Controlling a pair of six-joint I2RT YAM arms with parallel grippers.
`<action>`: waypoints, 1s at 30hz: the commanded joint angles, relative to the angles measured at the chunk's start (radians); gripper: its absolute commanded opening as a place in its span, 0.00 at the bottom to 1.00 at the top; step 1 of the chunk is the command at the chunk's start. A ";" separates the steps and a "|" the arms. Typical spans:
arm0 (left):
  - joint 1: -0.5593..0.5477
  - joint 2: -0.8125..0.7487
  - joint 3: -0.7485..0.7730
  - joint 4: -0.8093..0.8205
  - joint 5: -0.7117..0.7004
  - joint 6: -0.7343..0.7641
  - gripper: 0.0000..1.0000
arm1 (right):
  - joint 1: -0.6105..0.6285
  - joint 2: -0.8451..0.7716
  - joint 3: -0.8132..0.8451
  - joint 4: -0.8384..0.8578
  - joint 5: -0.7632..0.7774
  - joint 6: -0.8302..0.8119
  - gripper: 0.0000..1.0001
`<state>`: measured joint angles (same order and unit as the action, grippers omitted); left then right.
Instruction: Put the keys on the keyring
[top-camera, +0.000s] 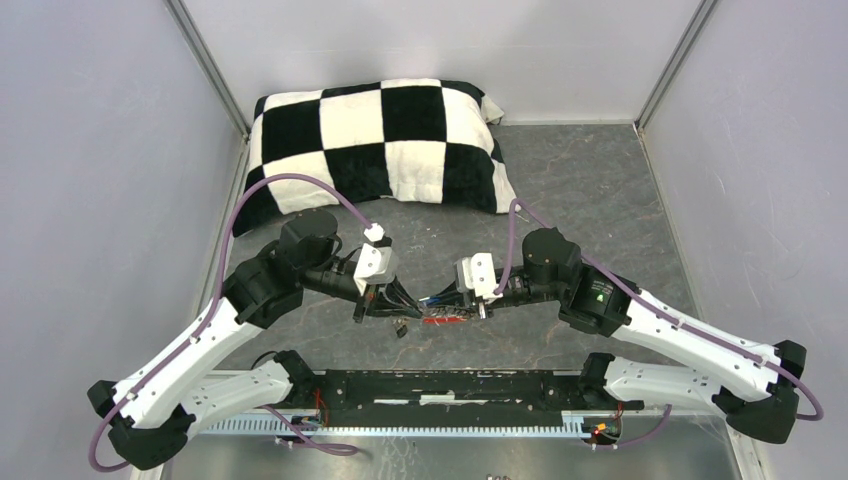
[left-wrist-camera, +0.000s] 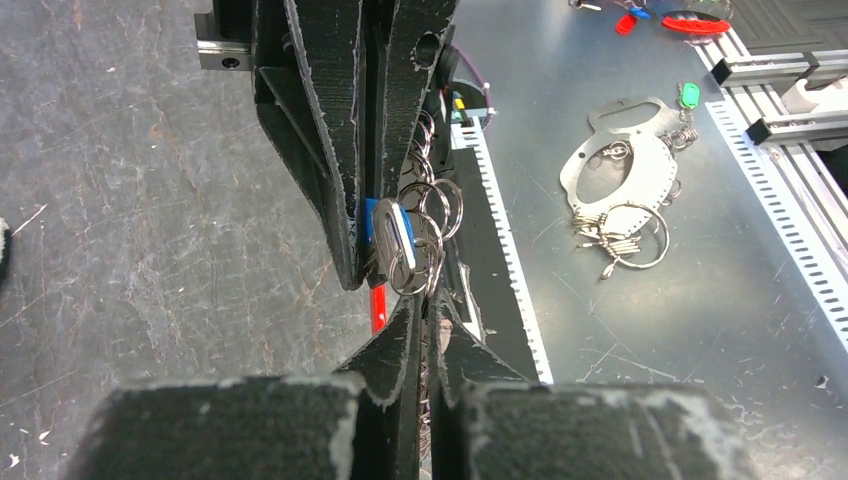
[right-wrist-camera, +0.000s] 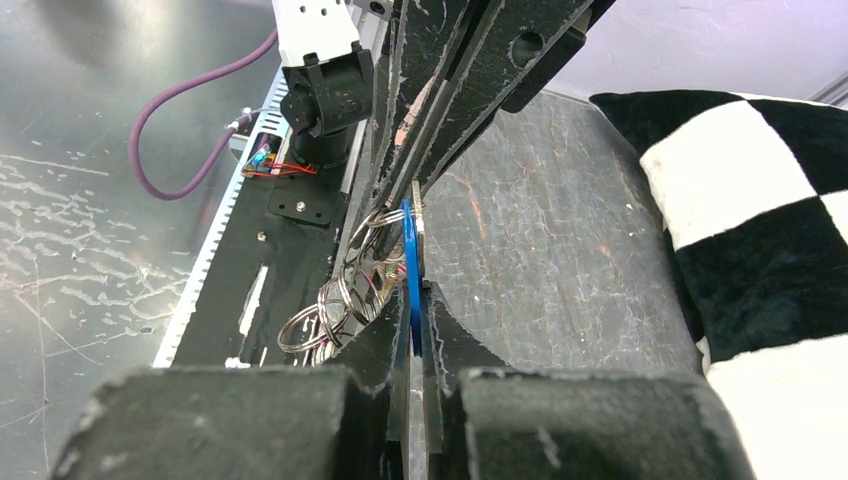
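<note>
My two grippers meet tip to tip well above the mat near the front edge. My left gripper (top-camera: 418, 300) (left-wrist-camera: 432, 302) is shut on the keyring (left-wrist-camera: 428, 232), a bunch of silvery loops that hangs between the two grippers and also shows in the right wrist view (right-wrist-camera: 330, 310). My right gripper (top-camera: 468, 306) (right-wrist-camera: 412, 296) is shut on the blue key tag (right-wrist-camera: 409, 262), held edge-on against the loops. The blue tag also shows in the left wrist view (left-wrist-camera: 388, 233). A red tag (left-wrist-camera: 378, 306) (top-camera: 440, 319) hangs just under the bunch. Yellow and green keys of this bunch are hidden.
A black-and-white checkered pillow (top-camera: 380, 140) lies at the back of the mat. A small dark piece (top-camera: 400, 328) hangs in the air by the left gripper's fingertips. On the metal bench in front of the arms lie a flat metal piece with rings (left-wrist-camera: 620, 190), a green tag (left-wrist-camera: 688, 95) and red tags (left-wrist-camera: 695, 22).
</note>
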<state>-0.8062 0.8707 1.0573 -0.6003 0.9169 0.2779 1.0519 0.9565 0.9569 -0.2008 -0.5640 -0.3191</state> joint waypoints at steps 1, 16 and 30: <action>0.002 -0.008 0.030 -0.020 0.068 0.026 0.02 | -0.001 -0.011 0.026 0.064 0.007 0.015 0.01; 0.002 0.063 -0.016 0.097 0.130 0.086 0.02 | 0.011 0.102 0.159 -0.024 -0.008 0.086 0.37; 0.002 0.004 -0.187 0.490 0.105 -0.140 0.02 | 0.011 0.149 0.354 -0.278 0.212 0.090 0.74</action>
<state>-0.8074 0.9062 0.8986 -0.3161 1.0573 0.2375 1.0527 1.0882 1.2175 -0.4004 -0.4126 -0.2401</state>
